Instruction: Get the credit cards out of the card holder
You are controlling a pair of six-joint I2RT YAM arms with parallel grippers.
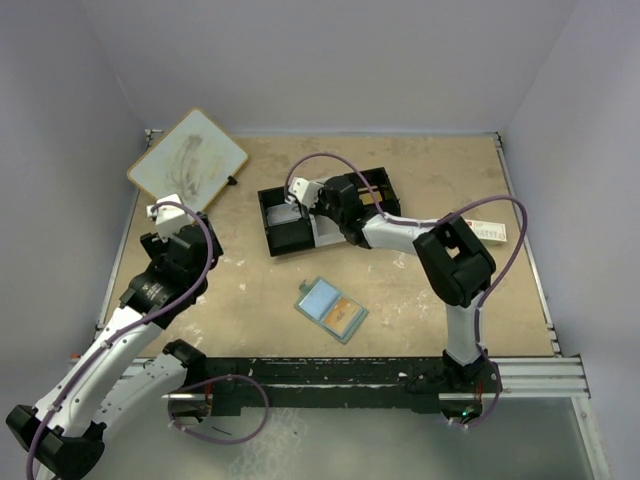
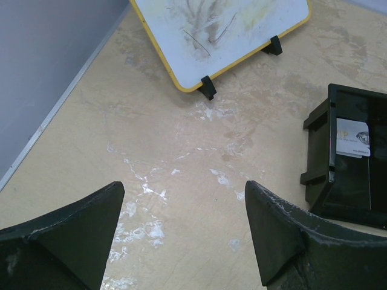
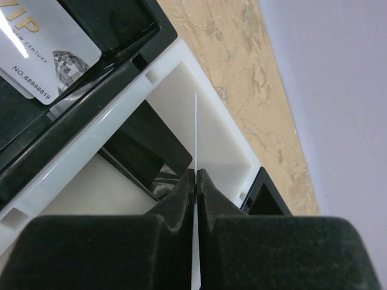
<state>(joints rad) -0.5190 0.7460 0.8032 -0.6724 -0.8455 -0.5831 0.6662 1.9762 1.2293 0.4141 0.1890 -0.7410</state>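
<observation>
The card holder [image 1: 322, 299] lies open on the table in the top view, with an orange-gold card [image 1: 344, 314] in its right half. My right gripper [image 1: 312, 196] is over the black-and-white tray [image 1: 283, 236]. In the right wrist view my right gripper [image 3: 196, 176] is shut on a thin pale card [image 3: 196, 130], seen edge-on above the tray's white middle compartment [image 3: 221, 130]. A white VIP card [image 3: 43, 53] lies in a black compartment, and a black card [image 3: 154, 142] lies in the white one. My left gripper [image 1: 166, 212] [image 2: 181, 202] is open and empty over bare table.
A yellow-rimmed whiteboard [image 1: 188, 160] [image 2: 224, 30] leans at the back left. A white box with print [image 1: 490, 232] lies at the right. The tray's black end [image 2: 347, 166], with the white card [image 2: 352, 138] in it, shows in the left wrist view.
</observation>
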